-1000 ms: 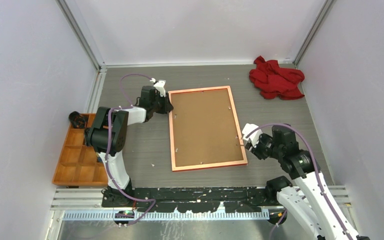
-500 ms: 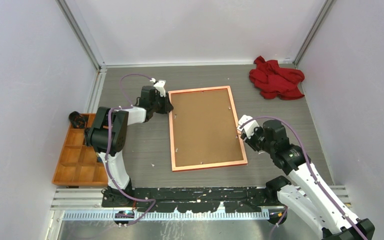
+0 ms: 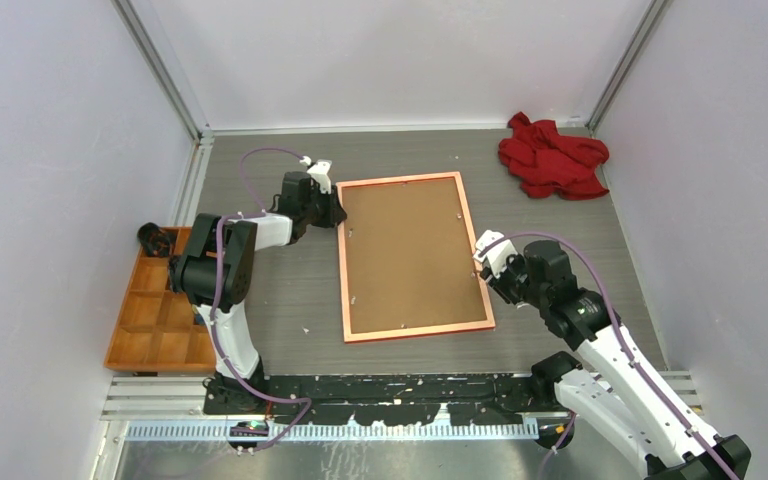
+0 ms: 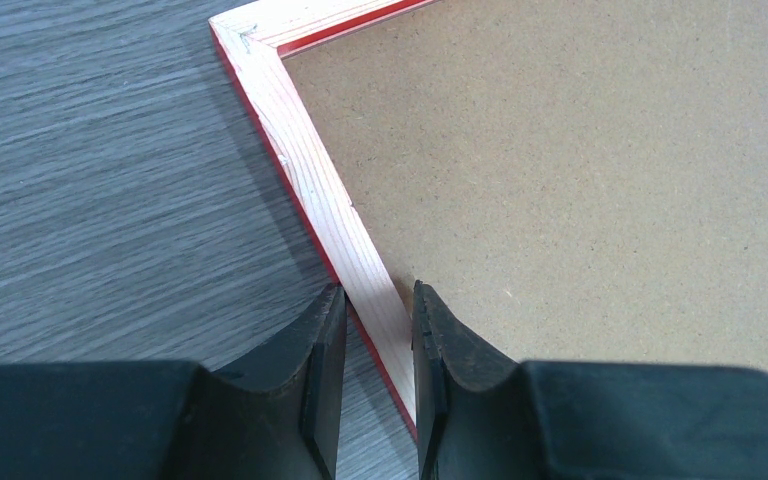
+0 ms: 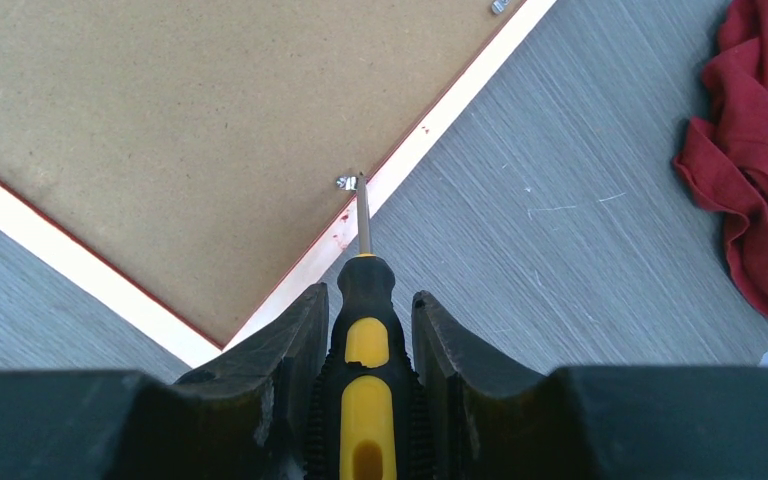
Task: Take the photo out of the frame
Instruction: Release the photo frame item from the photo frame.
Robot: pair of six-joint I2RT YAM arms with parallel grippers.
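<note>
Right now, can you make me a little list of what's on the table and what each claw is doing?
frame: lies back side up, red edge showing
backing board: brown, fills the frame
photo: not in sight
left claw: shut on the frame's left rail, near the far corner
right claw: shut on a black and yellow screwdriver
screwdriver tip: at a small metal tab on the right rail
red cloth: crumpled in the far right corner

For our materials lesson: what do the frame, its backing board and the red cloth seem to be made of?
Frame: likely softwood, bare pale back with visible grain, red-painted edge.
Backing board: probably hardboard or fibreboard, matt brown, finely speckled.
Cloth: soft fabric, matt, crumpled into folds.
</note>
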